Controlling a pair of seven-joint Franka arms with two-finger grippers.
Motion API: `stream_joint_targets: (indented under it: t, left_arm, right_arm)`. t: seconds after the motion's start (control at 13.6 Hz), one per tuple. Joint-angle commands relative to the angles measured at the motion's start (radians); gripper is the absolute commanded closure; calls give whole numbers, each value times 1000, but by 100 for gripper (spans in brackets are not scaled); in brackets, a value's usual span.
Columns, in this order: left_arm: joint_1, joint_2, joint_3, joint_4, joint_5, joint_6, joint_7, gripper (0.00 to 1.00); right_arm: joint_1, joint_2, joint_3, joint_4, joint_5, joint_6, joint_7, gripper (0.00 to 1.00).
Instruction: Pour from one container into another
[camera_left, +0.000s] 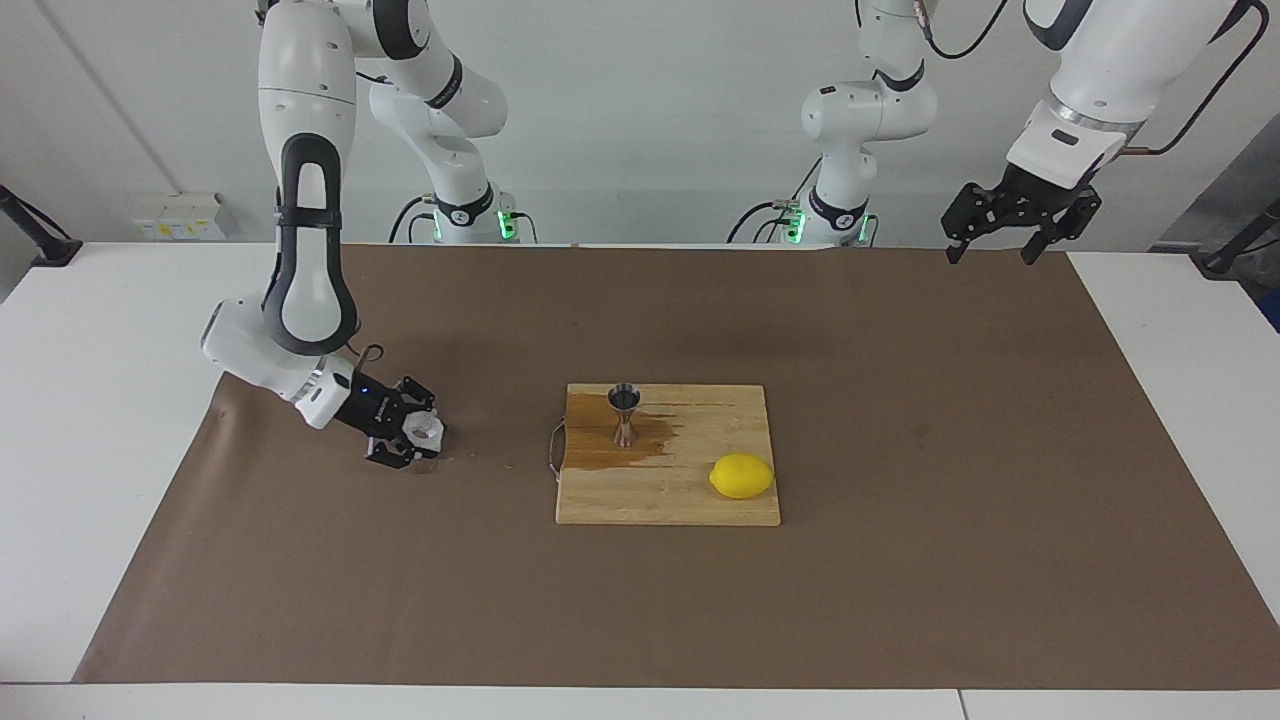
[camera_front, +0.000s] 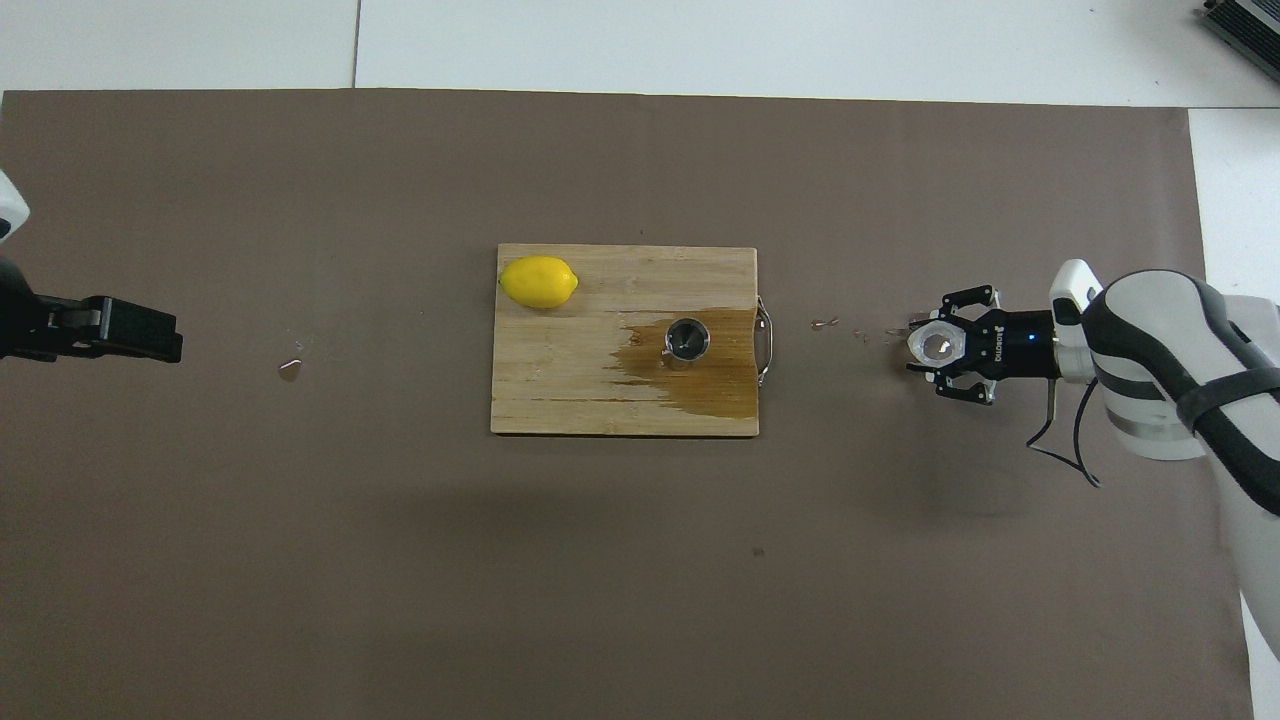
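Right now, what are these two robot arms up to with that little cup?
The right gripper holds the small glass cup low over the brown mat, toward the right arm's end of the table. The steel jigger stands upright on the cutting board in a brown spill, near a lemon. The left gripper waits, raised.

yellow lemon (camera_left: 741, 476) on a wet-stained wooden cutting board (camera_left: 690, 500), on brown paper (camera_left: 900, 600) over the white table (camera_left: 90, 400)
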Motion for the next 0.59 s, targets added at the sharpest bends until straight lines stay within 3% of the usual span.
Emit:
stream_joint_targets:
  t: [0.0, 0.29, 0.51]
  left_arm:
    - [-4, -22, 7, -20, 8, -8, 5, 0]
    - [-4, -22, 7, -20, 8, -8, 5, 0]
    - [-4, -22, 7, -20, 9, -8, 5, 0]
  right_arm:
    - [-17, -12, 9, -16, 23, -17, -22, 0]
    - [-21, -72, 2, -16, -28, -40, 77, 0]
    - [-21, -181, 3, -15, -227, -84, 325, 0]
